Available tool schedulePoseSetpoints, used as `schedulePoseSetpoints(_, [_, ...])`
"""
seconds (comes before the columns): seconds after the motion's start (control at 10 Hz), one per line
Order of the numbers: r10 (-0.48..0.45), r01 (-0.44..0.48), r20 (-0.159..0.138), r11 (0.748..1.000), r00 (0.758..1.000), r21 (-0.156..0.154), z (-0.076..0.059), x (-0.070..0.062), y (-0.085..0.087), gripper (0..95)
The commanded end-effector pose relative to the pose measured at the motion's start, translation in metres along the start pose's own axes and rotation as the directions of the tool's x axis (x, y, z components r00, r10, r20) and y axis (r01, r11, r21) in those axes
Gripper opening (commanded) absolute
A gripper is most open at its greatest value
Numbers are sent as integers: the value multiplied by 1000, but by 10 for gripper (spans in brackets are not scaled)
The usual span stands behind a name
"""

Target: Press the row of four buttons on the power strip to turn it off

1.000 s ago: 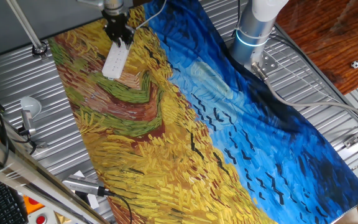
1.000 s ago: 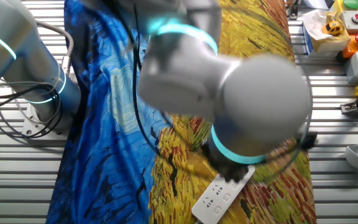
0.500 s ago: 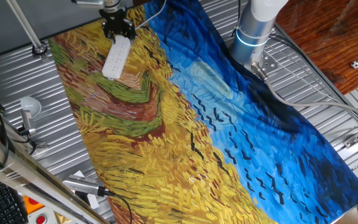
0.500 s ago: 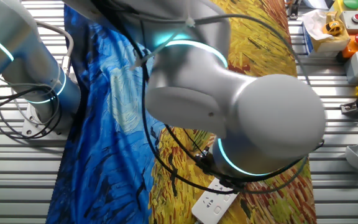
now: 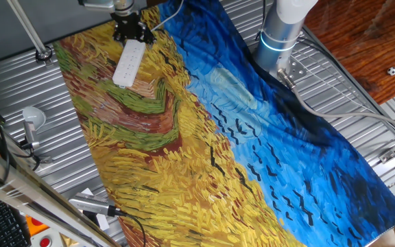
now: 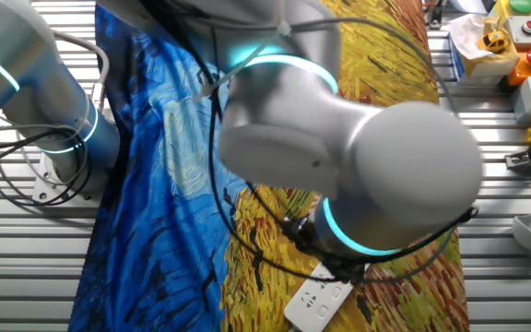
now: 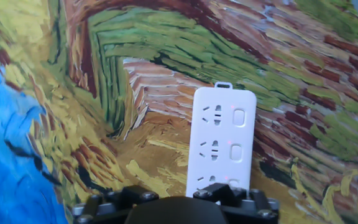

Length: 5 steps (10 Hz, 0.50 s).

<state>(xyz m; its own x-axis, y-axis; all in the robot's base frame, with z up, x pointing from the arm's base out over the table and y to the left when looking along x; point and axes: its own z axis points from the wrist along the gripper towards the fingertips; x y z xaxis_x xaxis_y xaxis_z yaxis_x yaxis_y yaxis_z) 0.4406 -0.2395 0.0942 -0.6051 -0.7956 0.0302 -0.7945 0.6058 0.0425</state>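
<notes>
The white power strip (image 5: 127, 63) lies on the yellow part of the painted cloth, near the top of one fixed view. My gripper (image 5: 129, 36) hangs over its far end, and whether it touches the strip I cannot tell. In the hand view the power strip (image 7: 221, 140) runs up from the bottom edge, with oval buttons (image 7: 239, 117) along its right side beside the sockets. Only the black gripper housing (image 7: 173, 208) shows there, no fingertips. In the other fixed view the arm (image 6: 376, 175) hides most of the power strip (image 6: 316, 300).
A Van Gogh style cloth (image 5: 238, 137) covers the slatted metal table (image 5: 19, 75). The arm's base (image 5: 280, 34) stands at the back. A grey tool (image 5: 31, 122) and cabled gadgets (image 5: 91, 204) lie off the cloth at the left. Button boxes (image 6: 524, 37) sit in one corner.
My gripper has shifted a little toward the far end of the power strip. The arm has swung and now covers more of the strip in the other fixed view. The strip has not moved.
</notes>
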Motion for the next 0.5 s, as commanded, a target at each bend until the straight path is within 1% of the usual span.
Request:
schedulePoseSetpoints(0.1, [-38, 38, 16, 999, 999, -1, 19, 21, -17, 950])
schedulePoseSetpoints(0.2, [-42, 42, 17, 999, 999, -1, 25, 29, -20, 950])
schedulePoseSetpoints(0.3, [-34, 34, 23, 999, 999, 1, 31, 34, -19, 950])
schedulePoseSetpoints(0.5, [-15, 15, 36, 1000, 999, 6, 42, 39, -16, 950])
